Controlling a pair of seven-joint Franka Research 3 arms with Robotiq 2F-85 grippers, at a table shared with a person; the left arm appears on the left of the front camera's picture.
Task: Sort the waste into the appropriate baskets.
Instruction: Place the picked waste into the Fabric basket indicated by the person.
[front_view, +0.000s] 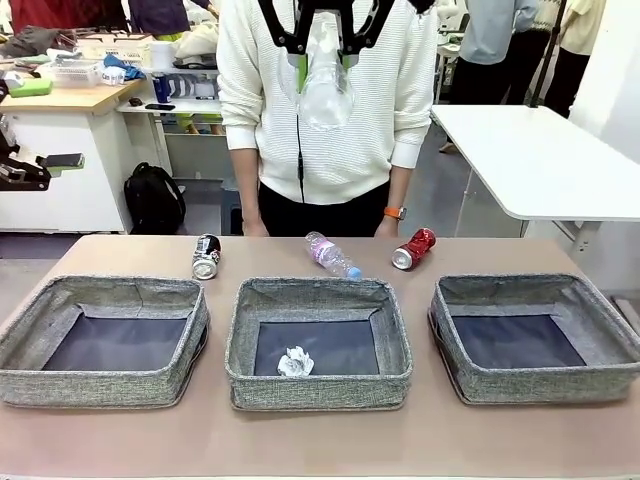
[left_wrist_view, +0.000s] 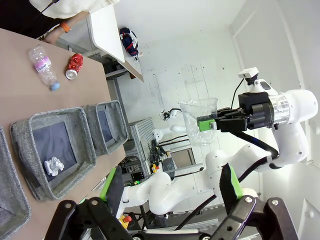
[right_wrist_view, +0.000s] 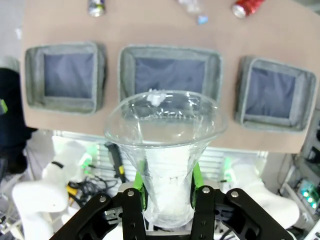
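Clear cup (right_wrist_view: 165, 125) in half-closed right hand (right_wrist_view: 168, 179)

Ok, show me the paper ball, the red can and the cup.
paper ball (front_view: 296, 362), front view, middle of the crumple.
red can (front_view: 414, 249), front view, middle of its side.
cup (right_wrist_view: 167, 165), right wrist view, its clear wall below the rim.

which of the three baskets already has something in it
The middle basket: a crumpled white paper ball lies on its dark floor near the front wall. The left basket and right basket show only bare dark floors.
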